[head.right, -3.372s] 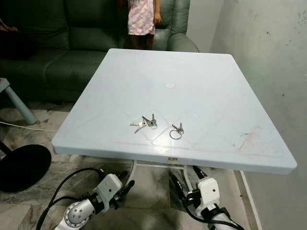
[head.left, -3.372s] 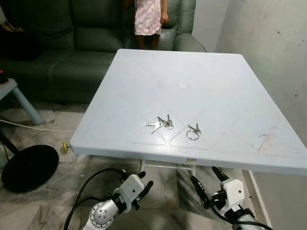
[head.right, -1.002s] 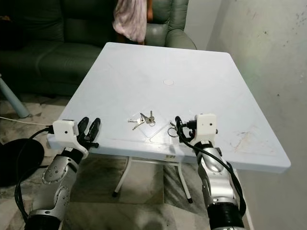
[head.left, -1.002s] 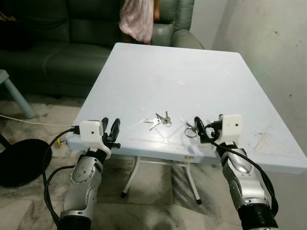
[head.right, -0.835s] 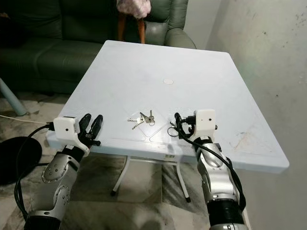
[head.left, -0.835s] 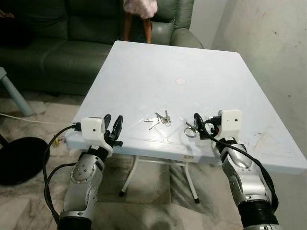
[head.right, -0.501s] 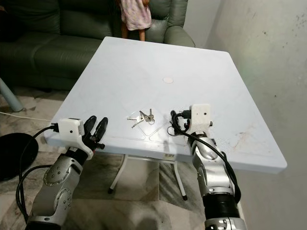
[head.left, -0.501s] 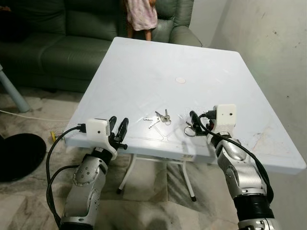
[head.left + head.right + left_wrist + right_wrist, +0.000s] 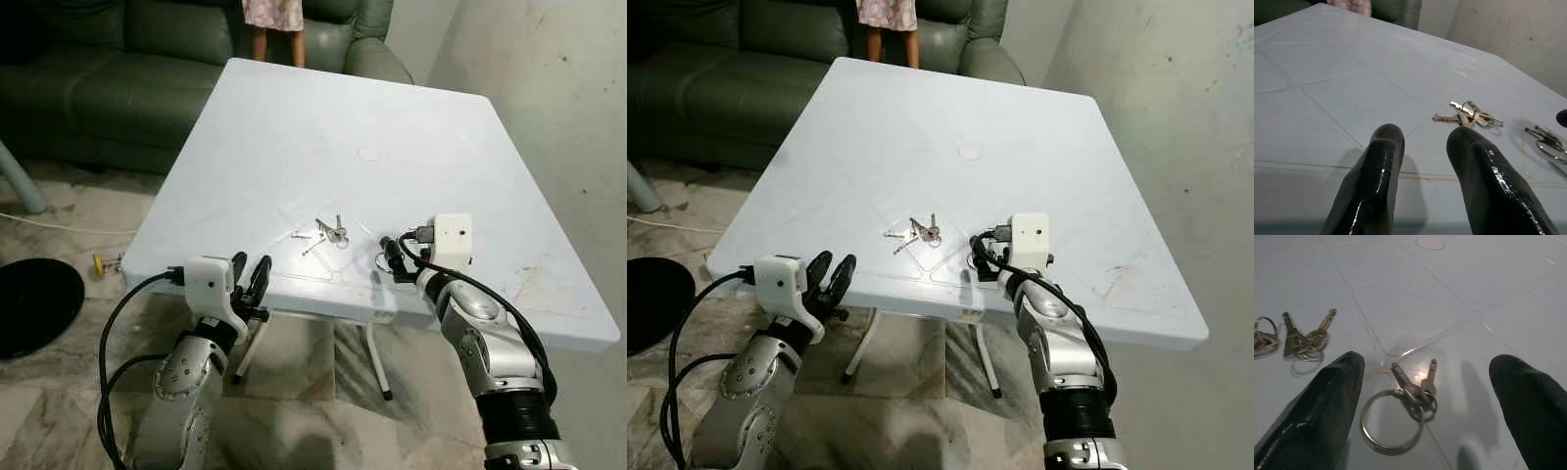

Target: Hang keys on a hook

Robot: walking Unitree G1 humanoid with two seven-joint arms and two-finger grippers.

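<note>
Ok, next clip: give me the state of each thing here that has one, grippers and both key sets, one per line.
Right gripper: open wide, fingers either side of the key ring, not touching it.
Left gripper: open, at the table's near edge, holding nothing.
Key ring with keys: flat on the table, not gripped.
Second key bunch: flat on the table, untouched, keys splayed.
Person: standing beyond the table's far edge.
</note>
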